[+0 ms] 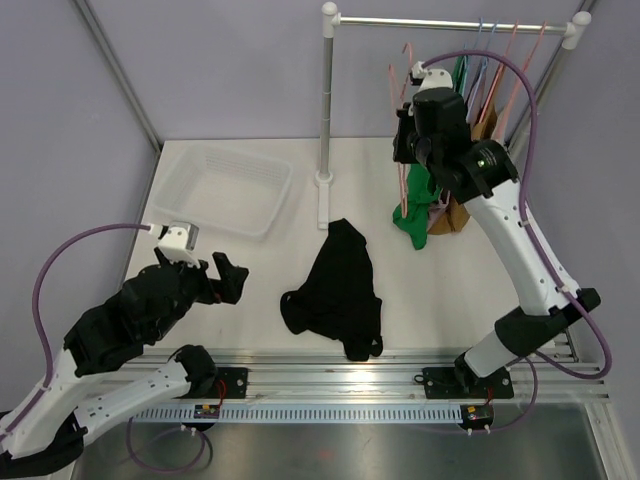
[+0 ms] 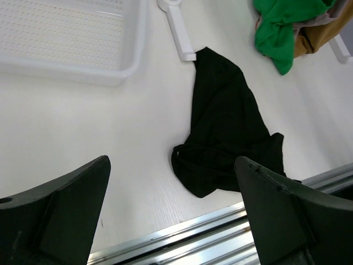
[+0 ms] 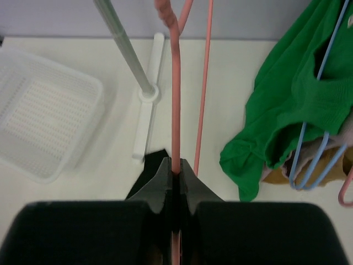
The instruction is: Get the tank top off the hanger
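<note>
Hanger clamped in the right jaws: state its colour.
The hanger is pink; the right wrist view shows it best.

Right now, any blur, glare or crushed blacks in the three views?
Top external: sharp, evenly lit, one bright glint on the metal rail. Left wrist: black tank top crisp but nearly featureless, the fingers in front dark and soft. Right wrist: right pincer body blurred up close, pink hanger slightly soft.

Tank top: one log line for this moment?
tank top: crumpled on table, nothing holding it | left hand: open, empty | right hand: shut on pink hanger | status: removal done
</note>
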{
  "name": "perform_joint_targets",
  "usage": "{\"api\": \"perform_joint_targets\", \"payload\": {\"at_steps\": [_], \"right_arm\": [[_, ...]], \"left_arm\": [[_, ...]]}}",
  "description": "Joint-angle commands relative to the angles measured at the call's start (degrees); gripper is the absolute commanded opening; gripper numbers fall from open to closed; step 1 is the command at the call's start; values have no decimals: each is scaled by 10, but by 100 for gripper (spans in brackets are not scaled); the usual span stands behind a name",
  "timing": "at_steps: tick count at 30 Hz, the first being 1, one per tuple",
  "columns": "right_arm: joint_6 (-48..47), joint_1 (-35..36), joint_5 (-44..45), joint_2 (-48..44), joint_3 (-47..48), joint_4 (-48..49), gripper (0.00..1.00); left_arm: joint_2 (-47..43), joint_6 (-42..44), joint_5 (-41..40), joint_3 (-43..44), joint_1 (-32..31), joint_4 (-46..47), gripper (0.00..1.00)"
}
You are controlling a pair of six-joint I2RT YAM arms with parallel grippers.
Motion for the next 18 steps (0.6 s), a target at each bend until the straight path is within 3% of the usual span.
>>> {"api": "perform_joint_targets", "payload": {"at_steps": [1, 9, 18], "right_arm": [[-20, -31, -37, 70, 128, -32, 0], [-31, -102, -110, 227, 383, -107, 0], [-50, -122, -114, 308, 437, -76, 0]], "left_arm": [[-28, 18, -43, -16, -2, -16, 99], [-91, -2, -118, -48, -2, -11, 99], [-141, -12, -126, -57, -2, -8, 99]]}}
